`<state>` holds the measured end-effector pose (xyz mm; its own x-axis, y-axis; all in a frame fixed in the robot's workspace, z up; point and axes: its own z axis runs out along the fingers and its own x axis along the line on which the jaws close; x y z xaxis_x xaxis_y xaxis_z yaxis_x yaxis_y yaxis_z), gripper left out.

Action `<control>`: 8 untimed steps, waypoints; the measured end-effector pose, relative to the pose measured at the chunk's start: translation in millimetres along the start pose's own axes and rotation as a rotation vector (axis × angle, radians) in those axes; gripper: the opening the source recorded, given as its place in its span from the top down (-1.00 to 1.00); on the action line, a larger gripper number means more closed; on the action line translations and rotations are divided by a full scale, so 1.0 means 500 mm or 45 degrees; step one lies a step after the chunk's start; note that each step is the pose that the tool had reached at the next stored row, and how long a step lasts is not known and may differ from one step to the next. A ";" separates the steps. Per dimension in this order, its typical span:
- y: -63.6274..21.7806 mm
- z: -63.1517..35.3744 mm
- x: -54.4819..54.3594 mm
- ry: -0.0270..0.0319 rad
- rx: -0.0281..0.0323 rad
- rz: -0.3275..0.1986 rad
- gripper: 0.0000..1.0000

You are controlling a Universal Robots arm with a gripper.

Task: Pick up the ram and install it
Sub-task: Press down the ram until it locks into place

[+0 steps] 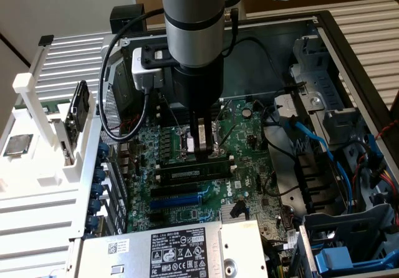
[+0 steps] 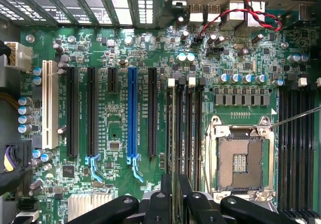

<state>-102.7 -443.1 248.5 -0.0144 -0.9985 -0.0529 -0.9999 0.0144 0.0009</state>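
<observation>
The ram (image 1: 187,172) is a thin green stick with a white sticker. It stands on edge in a black memory slot on the motherboard (image 1: 187,206), just in front of the processor socket (image 1: 216,142). My gripper (image 1: 201,152) points straight down onto its top edge near the middle. In the wrist view the ram (image 2: 172,133) runs edge-on as a thin line from a white slot latch down between my two dark fingers (image 2: 165,196). The gripper (image 2: 174,190) is shut on it. Neighbouring black slots (image 2: 188,133) lie alongside.
The open socket (image 2: 239,161) lies right beside the slots. A white fixture (image 1: 37,134) with a silver chip (image 1: 17,146) stands outside the case on the exterior view's left. A power supply (image 1: 181,250) is at the front, and blue cables (image 1: 312,141) and drive cages are at the right.
</observation>
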 end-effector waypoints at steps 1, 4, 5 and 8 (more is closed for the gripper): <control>0.000 0.000 0.000 0.0000 0.0000 0.000 0.61; 0.000 0.000 0.000 0.0000 0.0000 0.000 0.78; 0.000 0.000 0.000 -0.0001 0.0001 0.000 0.80; 0.000 0.000 0.000 0.0000 0.0000 0.000 0.80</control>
<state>-102.7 -443.1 248.5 -0.0144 -0.9985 -0.0530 -0.9999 0.0144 0.0009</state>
